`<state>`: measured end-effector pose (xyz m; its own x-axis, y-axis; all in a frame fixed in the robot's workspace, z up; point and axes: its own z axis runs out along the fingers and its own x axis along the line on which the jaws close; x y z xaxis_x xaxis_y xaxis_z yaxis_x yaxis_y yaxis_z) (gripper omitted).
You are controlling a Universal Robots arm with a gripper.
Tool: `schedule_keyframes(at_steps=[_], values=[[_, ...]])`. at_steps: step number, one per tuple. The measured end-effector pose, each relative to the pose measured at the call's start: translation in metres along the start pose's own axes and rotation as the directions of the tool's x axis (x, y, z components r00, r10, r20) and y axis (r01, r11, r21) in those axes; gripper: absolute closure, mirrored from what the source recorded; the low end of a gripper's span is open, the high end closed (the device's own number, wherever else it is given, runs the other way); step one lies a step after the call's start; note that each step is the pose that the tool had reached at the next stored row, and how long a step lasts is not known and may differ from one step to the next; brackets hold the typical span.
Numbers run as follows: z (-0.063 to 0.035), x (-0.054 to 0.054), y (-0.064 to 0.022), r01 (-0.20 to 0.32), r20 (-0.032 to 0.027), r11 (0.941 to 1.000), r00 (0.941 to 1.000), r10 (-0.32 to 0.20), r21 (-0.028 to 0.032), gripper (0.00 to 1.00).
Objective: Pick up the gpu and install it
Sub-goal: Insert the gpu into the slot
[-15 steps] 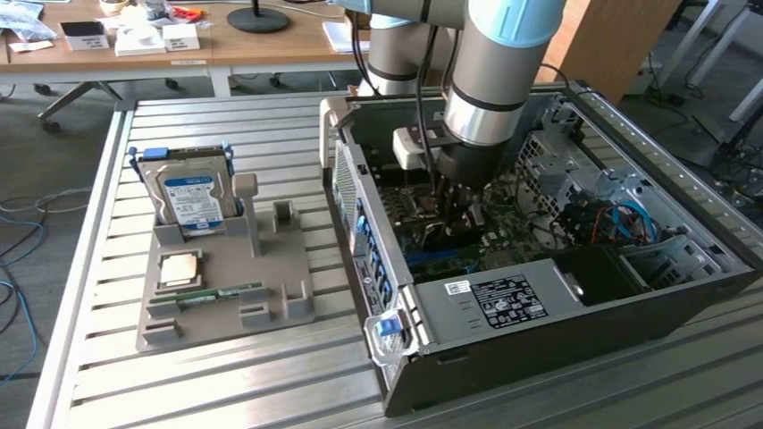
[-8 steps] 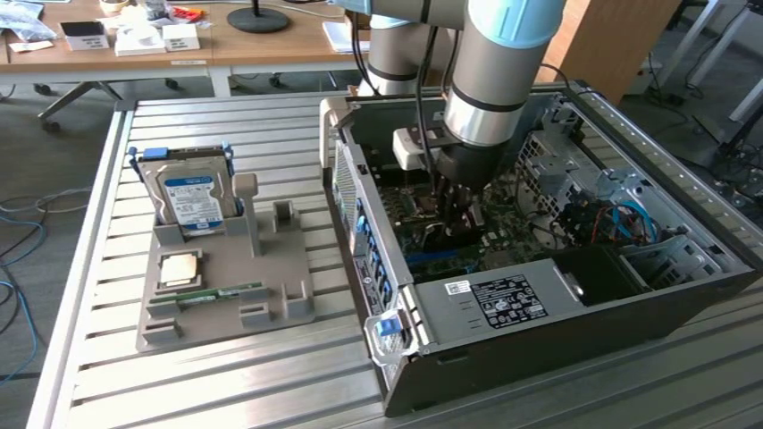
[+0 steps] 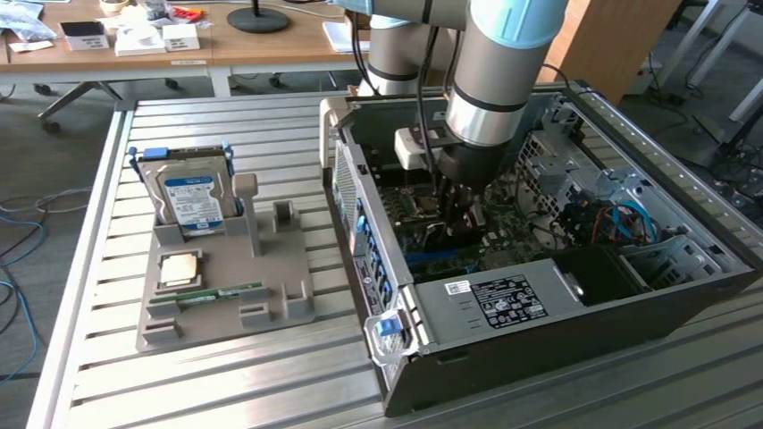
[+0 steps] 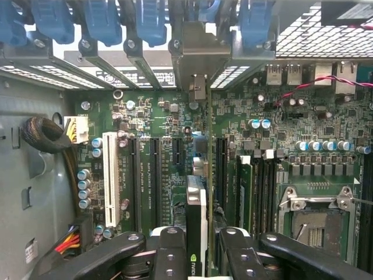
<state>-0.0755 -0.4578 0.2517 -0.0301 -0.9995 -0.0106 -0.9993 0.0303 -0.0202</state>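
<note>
Step in hand: install, by my reading (the gpu is already up and gripped, so pick-up is done).

Exterior view, entries:
- Arm, reaching down into the open case (image 3: 573,349).
- Gripper (image 3: 463,192), low inside the case. Its load is hidden here behind the wrist.
- Tray (image 3: 203,326), on the exterior view's left, well apart from the case. It bears the hard drive (image 3: 191,197) and the memory stick (image 3: 221,293).

Wrist view, entries:
- Gpu (image 4: 197,201), upright and edge-on, clamped between the gripper's fingers (image 4: 169,251).
- Its bracket end points toward the rear bays under the blue latches (image 4: 102,20).
- Board (image 4: 175,116), directly beneath, with the card standing between the long black slots (image 4: 154,175).
- You cannot tell whether the card's edge is touching a slot or just above one.

Next move, as judged: it calls for the card held square to its slot, the bracket lined up with an open bay, and a straight push.
</note>
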Motion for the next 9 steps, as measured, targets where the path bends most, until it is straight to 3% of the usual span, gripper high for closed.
schedule_keyframes(at_steps=[9], values=[[0.0006,0.0003,0.0002,-0.018,-0.0003,0.9998,0.9998,0.018,0.0001,0.73]])
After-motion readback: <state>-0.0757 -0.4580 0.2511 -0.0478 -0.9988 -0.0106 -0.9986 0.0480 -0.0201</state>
